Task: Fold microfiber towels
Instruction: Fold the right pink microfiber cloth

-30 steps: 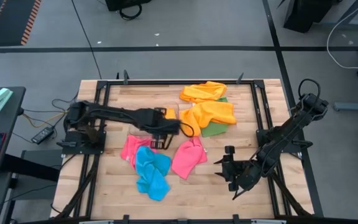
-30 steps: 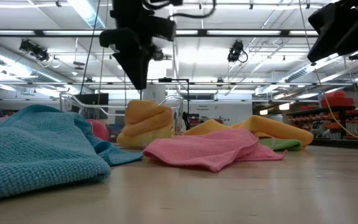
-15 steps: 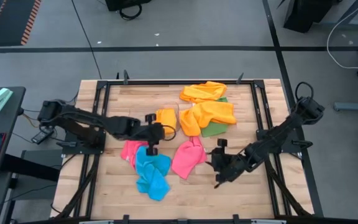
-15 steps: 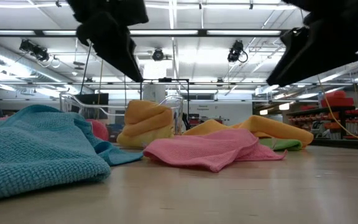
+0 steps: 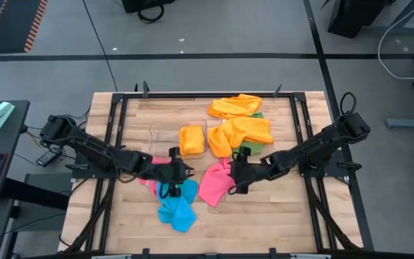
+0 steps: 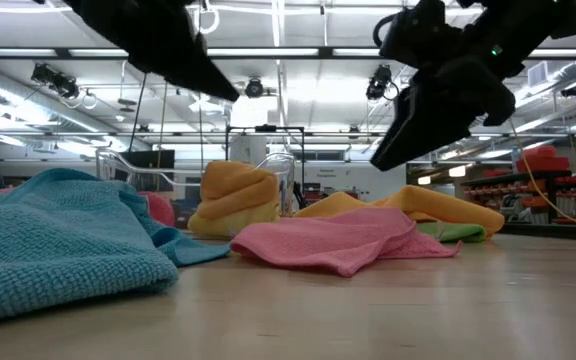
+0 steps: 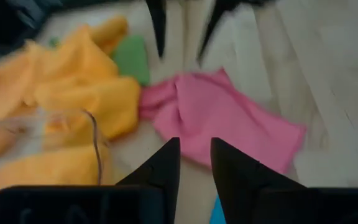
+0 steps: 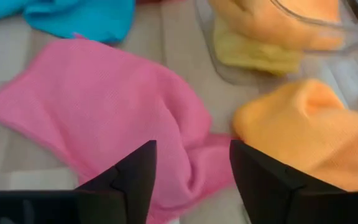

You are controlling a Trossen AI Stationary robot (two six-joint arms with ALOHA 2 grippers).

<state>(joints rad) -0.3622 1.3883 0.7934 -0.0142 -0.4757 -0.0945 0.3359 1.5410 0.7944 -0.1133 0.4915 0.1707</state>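
Both arms have swung inward since a second ago: right gripper (image 5: 237, 175) moved from the table's near-right area to just over the pink towel (image 5: 218, 183), and left gripper (image 5: 172, 173) pulled back from the clear bin (image 5: 180, 139) to sit over the blue towel (image 5: 175, 202) and second pink towel (image 5: 149, 175). Right gripper fingers (image 8: 135, 174) spread wide, nothing between them, pointed at the pink towel's far right part; left gripper fingers (image 7: 166, 163) parted by a narrow gap, also empty, facing the same pink towel from the other side. Outward from there: orange towels (image 5: 241, 133) and a green towel (image 5: 249, 149) heaped just beyond, touching the pink one's far corner; a folded orange-yellow towel (image 5: 191, 139) sits in the bin. Risks: the two grippers are close over one crumpled cloth and could collide; pinching a bunched fold rather than a corner would lift it wadded; dragging may snag the orange heap.
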